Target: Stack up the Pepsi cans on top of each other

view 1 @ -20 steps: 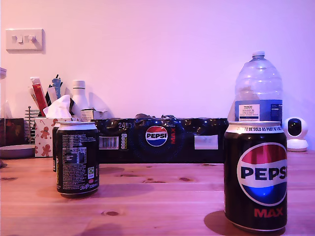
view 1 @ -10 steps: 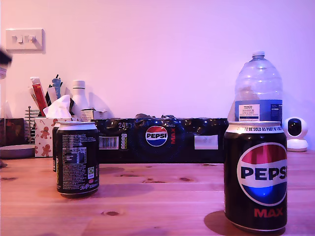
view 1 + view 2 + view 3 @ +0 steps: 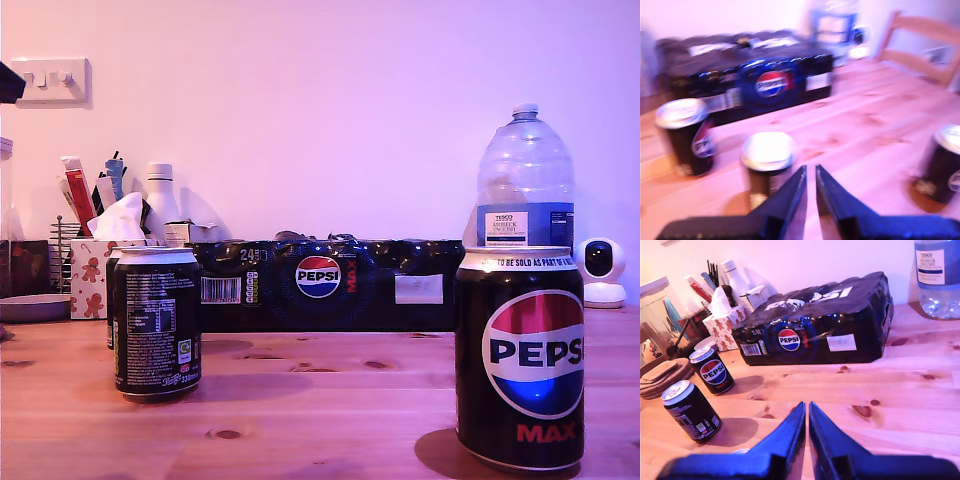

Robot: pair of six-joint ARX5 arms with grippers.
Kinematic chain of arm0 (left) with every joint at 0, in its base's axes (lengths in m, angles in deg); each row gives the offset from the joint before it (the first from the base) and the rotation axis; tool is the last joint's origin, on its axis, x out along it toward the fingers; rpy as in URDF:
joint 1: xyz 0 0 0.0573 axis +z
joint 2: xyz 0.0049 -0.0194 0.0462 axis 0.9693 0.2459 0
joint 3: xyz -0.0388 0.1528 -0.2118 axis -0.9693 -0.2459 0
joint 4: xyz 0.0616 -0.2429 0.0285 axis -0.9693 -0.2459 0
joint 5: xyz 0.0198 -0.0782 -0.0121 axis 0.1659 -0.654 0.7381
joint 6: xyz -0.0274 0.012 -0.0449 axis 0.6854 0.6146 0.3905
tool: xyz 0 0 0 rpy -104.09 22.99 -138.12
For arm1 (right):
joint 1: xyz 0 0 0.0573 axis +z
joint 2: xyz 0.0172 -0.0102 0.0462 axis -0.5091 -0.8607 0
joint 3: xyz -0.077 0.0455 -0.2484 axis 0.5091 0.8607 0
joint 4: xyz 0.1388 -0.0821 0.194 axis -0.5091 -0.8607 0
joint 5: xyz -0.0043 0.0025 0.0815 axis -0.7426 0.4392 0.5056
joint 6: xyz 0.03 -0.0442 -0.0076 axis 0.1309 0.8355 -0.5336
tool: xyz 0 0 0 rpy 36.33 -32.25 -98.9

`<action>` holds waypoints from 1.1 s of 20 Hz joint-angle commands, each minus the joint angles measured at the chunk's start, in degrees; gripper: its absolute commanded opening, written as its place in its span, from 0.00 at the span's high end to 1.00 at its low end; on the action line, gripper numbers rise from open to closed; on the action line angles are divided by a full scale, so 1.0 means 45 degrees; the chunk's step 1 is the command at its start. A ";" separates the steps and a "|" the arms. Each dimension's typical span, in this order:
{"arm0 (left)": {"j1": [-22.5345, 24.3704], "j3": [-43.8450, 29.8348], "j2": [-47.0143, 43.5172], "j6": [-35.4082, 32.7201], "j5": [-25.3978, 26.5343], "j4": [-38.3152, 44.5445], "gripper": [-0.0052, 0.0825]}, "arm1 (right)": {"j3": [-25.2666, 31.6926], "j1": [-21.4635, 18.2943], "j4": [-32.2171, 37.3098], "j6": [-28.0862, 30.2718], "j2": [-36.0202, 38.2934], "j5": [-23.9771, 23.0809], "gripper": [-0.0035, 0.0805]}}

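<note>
Three Pepsi cans are stood apart on the wooden table (image 3: 320, 400), none stacked: one (image 3: 519, 358) close up at the exterior view's right, another (image 3: 156, 322) at its left, the third (image 3: 713, 370) mostly hidden behind that. My first gripper (image 3: 810, 192) and my second gripper (image 3: 806, 422) are both held above the tabletop with jaws nearly pressed together, nothing pinched.

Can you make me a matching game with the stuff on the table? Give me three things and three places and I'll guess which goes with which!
Things:
1. Pepsi can with the big logo
2. water bottle
3. tissue box

Places, in the exterior view:
A. far back at the left, beside the multipack
B. nearest the camera, at the right
C. standing beside the multipack, at the right

Pairs: 1-B, 2-C, 3-A
</note>
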 commanded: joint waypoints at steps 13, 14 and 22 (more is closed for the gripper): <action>0.0015 -0.0049 0.3988 -0.0981 0.3021 0.2769 0.04 | -0.0146 0.0131 -0.0083 -0.0015 -0.0073 0.0471 0.97; 0.0034 -0.0049 0.3983 -0.1175 0.2919 0.2997 0.04 | -0.0146 0.0131 -0.0078 -0.0015 -0.0073 0.0471 0.97; 0.2982 -0.0049 0.4522 -0.1792 -0.0505 0.5348 0.04 | -0.0146 0.0131 -0.0073 -0.0010 -0.0073 0.0466 0.97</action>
